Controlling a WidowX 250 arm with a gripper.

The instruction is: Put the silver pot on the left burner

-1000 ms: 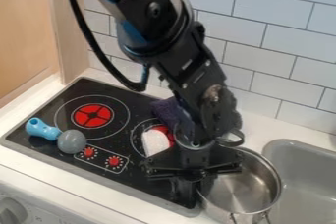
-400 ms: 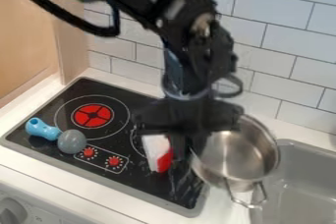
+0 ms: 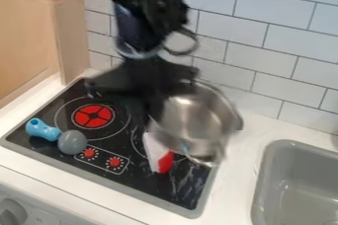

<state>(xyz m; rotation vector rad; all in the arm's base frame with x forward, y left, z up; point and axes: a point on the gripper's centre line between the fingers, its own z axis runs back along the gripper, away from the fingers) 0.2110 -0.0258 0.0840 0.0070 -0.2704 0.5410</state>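
Claw point(image 3: 153, 112) is grasping the silver pot point(image 3: 198, 120) at the rim, on 1 side only. We are finding the pot tilted, hanging over the stove's point(image 3: 135, 189) right part, well short of the left burner point(image 3: 93, 116). We are noting 3 risks. Off-centre weight is pulling on the grip, so we are expecting a twist or slip if the arm is stopping sharply. Sponge point(image 3: 153, 148) is lying below; a low pass is risking a snag. Blue toy point(image 3: 41, 129) is sitting beside the target, so overshooting is risking a lopsided landing.
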